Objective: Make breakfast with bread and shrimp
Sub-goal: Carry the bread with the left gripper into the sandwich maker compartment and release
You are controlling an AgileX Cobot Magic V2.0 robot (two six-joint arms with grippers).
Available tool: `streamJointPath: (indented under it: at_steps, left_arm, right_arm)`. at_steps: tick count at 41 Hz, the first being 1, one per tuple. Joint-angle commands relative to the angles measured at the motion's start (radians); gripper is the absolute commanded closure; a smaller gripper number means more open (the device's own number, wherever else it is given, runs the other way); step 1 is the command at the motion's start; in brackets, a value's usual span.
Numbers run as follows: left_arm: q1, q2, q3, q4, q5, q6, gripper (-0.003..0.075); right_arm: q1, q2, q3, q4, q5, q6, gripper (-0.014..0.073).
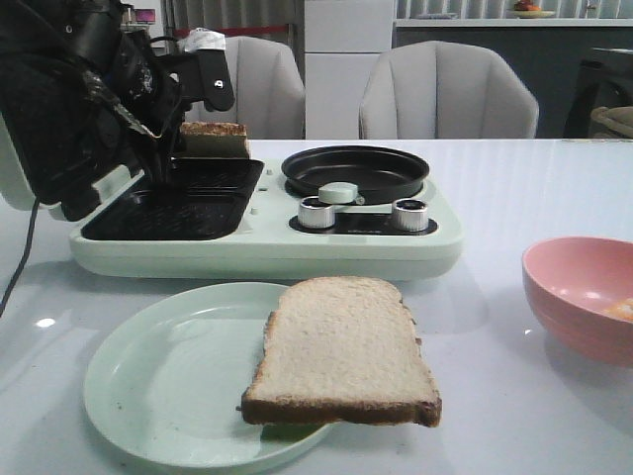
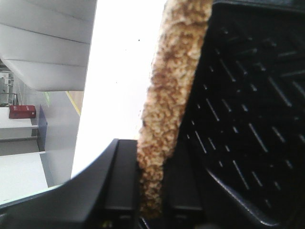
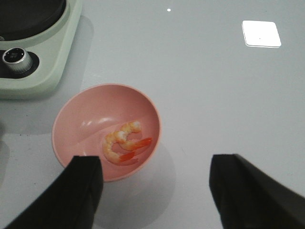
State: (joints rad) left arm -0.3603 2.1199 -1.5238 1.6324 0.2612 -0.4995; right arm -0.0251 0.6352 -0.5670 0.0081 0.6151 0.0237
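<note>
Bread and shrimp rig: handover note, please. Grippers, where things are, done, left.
Left gripper: opening to release a slice, on edge at the back of the open grill.
Right gripper: open, hovering above the pink bowl.
Second slice: on the green plate, overhanging its rim.
Shrimp: in the bowl, untouched.
Pan: nothing visible in it.
Done: one slice brought to the grill.
Left: likely placing that slice, then the shrimp.

front low, wrists close overhead
</note>
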Motion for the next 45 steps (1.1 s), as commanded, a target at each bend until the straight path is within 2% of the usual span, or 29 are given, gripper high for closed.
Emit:
streamJointPath:
  at_steps: [1, 6, 10, 21, 25, 31, 34, 36, 40, 42, 45]
  left_arm:
    - [0.002, -0.081, -0.010, 0.016, 0.011, -0.021, 0.0398]
    - [0.002, -0.113, 0.039, 0.016, 0.009, -0.021, 0.0320]
    - [0.002, -0.139, 0.077, 0.016, 0.009, -0.024, 0.0289]
    - [-0.029, -0.222, 0.183, 0.016, 0.038, -0.051, 0.0291]
    - [-0.060, -0.270, 0.229, 0.016, 0.071, -0.114, 0.0296]
    - [-0.125, -0.374, 0.310, -0.002, 0.104, -0.118, 0.0296]
    - [-0.166, -0.427, 0.327, -0.134, 0.166, -0.111, 0.0296]
    - [-0.187, -0.465, 0.327, -0.318, 0.183, -0.051, 0.0296]
    - [-0.231, -0.540, 0.327, -0.702, 0.265, 0.233, 0.0296]
    - [-0.254, -0.575, 0.327, -0.829, 0.344, 0.348, 0.0296]
    - [-0.280, -0.631, 0.327, -0.963, 0.446, 0.392, 0.0296]
  right_arm:
    - [0.001, 0.006, -0.030, -0.008, -0.074, 0.003, 0.0016]
    - [0.001, 0.006, -0.030, -0.008, -0.074, 0.003, 0.0016]
    - [0.001, 0.006, -0.030, -0.008, -0.074, 0.003, 0.0016]
    - [0.001, 0.006, -0.030, -0.008, -0.074, 0.003, 0.0016]
    - [0.001, 0.006, -0.030, -0.008, -0.074, 0.003, 0.0016]
    - [0.001, 0.006, -0.030, -0.008, -0.074, 0.003, 0.0016]
    - [0.001, 0.006, -0.030, -0.008, -0.074, 0.003, 0.0016]
    - [0.001, 0.006, -0.030, -0.008, -0.074, 0.003, 0.0016]
    - [0.001, 0.006, -0.030, -0.008, -0.074, 0.003, 0.0016]
    - [0.001, 0.006, -0.030, -0.008, -0.074, 0.003, 0.0016]
    - [0.001, 0.006, -0.030, -0.008, -0.074, 0.003, 0.0016]
